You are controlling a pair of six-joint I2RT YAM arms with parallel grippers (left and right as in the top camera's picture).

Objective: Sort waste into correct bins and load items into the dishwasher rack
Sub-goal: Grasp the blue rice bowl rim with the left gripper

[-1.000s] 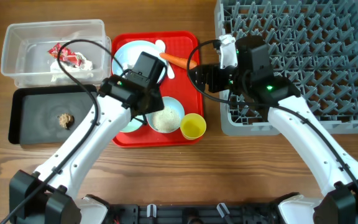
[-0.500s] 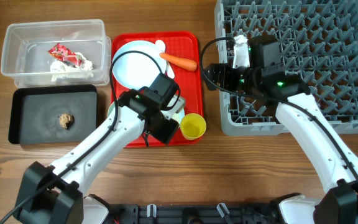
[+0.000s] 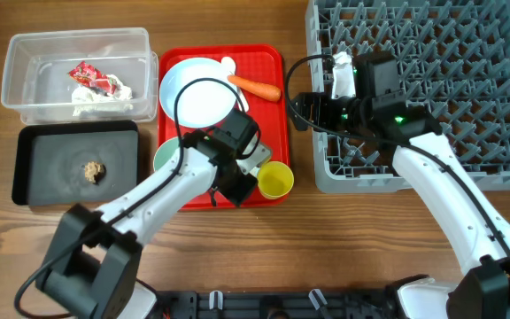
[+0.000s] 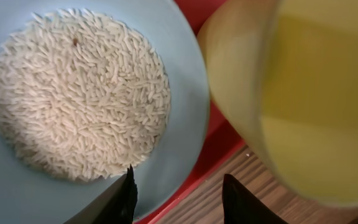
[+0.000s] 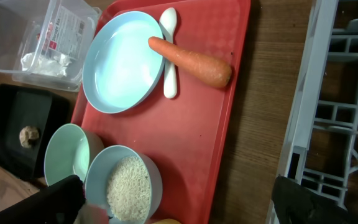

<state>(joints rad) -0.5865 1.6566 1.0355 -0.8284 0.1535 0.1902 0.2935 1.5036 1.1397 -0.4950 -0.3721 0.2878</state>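
My left gripper (image 3: 244,177) is open over the front of the red tray (image 3: 268,133). In the left wrist view its fingers (image 4: 124,200) straddle the rim of a pale-blue bowl (image 4: 185,93) full of white rice (image 4: 79,93), with the yellow cup (image 4: 297,93) right beside it. My right gripper (image 3: 293,111) is open and empty, hovering between the tray and the grey rack (image 3: 432,80). The large plate (image 3: 200,91), white spoon (image 5: 169,56) and carrot (image 3: 255,87) lie at the tray's back. An empty mint bowl (image 3: 166,155) sits at the tray's left.
The clear tub (image 3: 25,80) at the back left holds the red-and-white wrapper (image 3: 91,77) and white tissue (image 3: 96,99). The black tray (image 3: 51,155) in front of it holds the brown lump (image 3: 94,171). The yellow cup (image 3: 275,180) stands at the tray's front right corner.
My left gripper has moved from above the plate toward the tray's front and now hangs over the rice bowl. My right arm drew back slightly toward the rack, then held still.
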